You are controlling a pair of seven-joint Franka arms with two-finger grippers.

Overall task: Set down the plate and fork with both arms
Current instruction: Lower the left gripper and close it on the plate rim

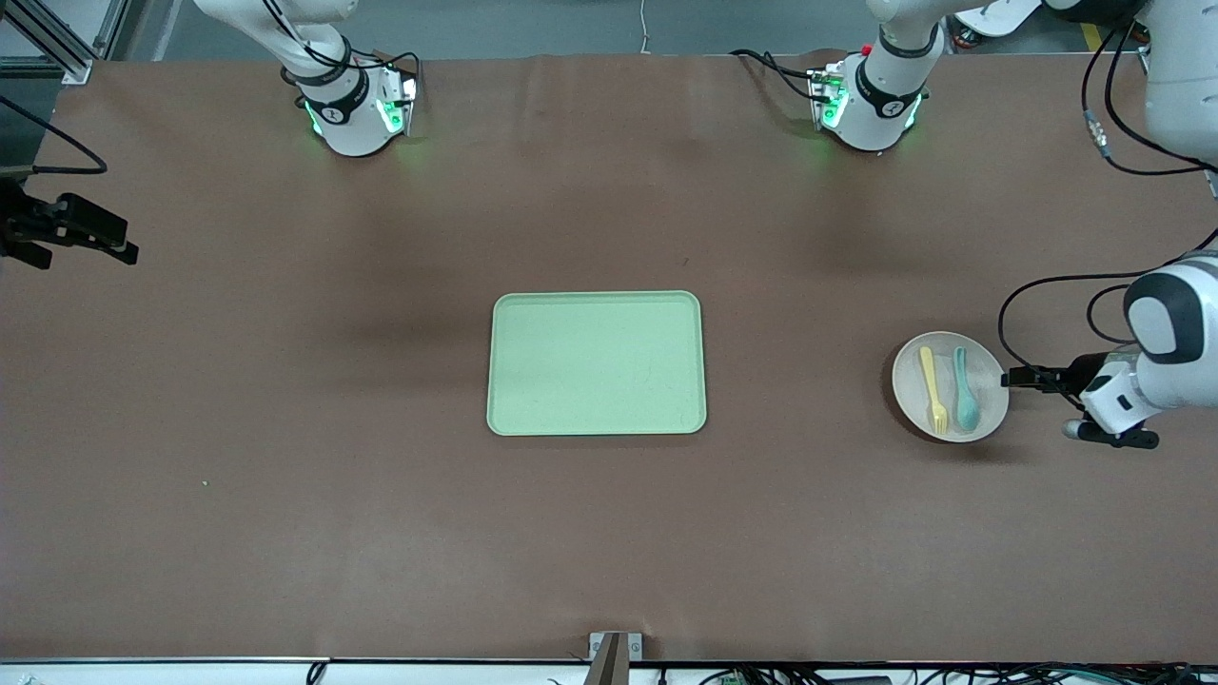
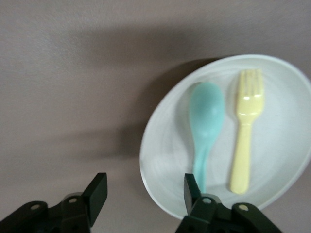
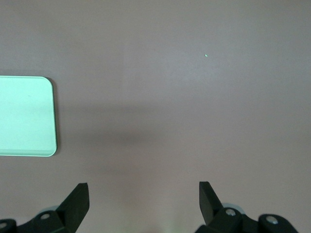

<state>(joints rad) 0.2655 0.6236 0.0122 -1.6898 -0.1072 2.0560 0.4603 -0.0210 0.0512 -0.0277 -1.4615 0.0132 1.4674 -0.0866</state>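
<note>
Plate (image 1: 950, 385) sits on the desk (image 1: 285, 495) toward the left arm's end, well apart from the empty green tray (image 1: 597, 363). Fork (image 1: 933, 390) and teal spoon (image 1: 964, 388) lie loose in it, side by side.

Left end effector (image 2: 145, 190): fingers spread, one at the plate's rim.

Right end effector (image 3: 144, 198): spread over bare desk, waiting.

Risks:
- a shallow rim grip could slip
- a tilted plate could shed the cutlery
- spoon could be mistaken for fork

Whether that finger touches the rim is unclear. The right end effector is cut off at the front view's edge.
</note>
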